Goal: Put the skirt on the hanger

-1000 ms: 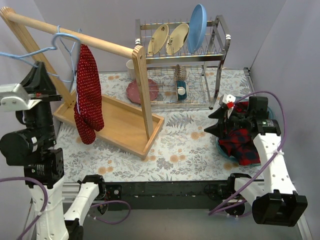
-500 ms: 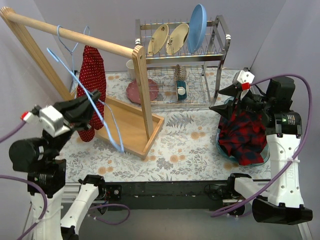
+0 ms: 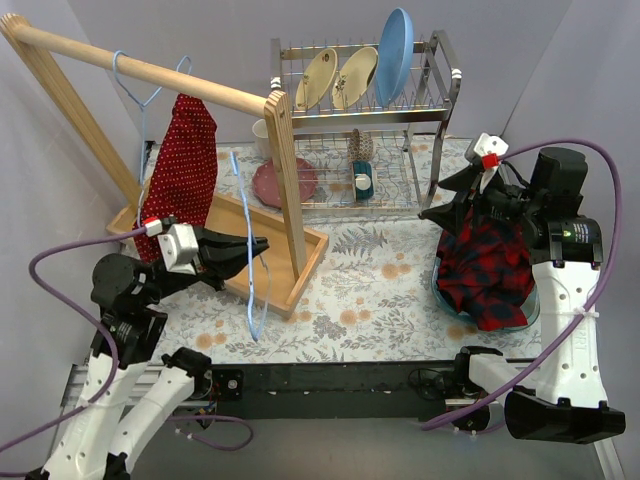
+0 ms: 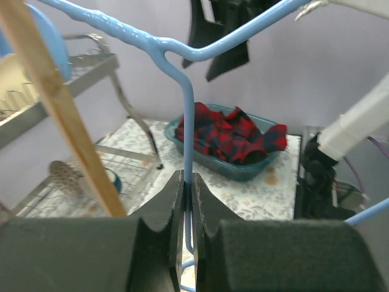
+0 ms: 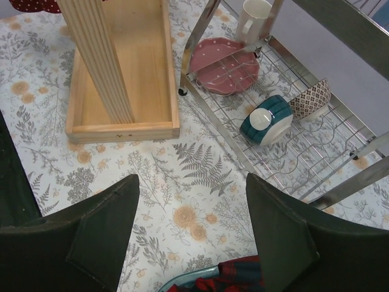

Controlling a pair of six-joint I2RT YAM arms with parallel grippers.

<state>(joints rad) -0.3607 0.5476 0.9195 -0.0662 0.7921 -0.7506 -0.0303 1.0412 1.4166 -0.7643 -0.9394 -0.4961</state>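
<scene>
Wooden and pale, a clothes rack (image 3: pixel 287 180) stands at the left of the floral bench (image 3: pixel 370 290). Its upright post rises between the hanging garment and the metal dish rack (image 3: pixel 400 115), which carries cream and blue plates. A pink plate (image 5: pixel 225 61), a white mug (image 5: pixel 252 15) and a teal bowl (image 5: pixel 267 118) sit at its lower level. At the right, a plaid skirt (image 3: pixel 490 265) fills a teal basin (image 4: pixel 243 169). Above it the right tool (image 5: pixel 191 182) is spread wide and holds nothing. The other garment hangs from the rack's rail near a blue wire hook (image 3: pixel 135 80). It is red with tiny white dots, narrow at the top and wider below, and its hem is hidden behind the left arm. The left tool (image 4: pixel 187 176) is pinched tight on a thin blue hanger (image 4: pixel 188 121), held near the rack's tray and apart from the skirt.
</scene>
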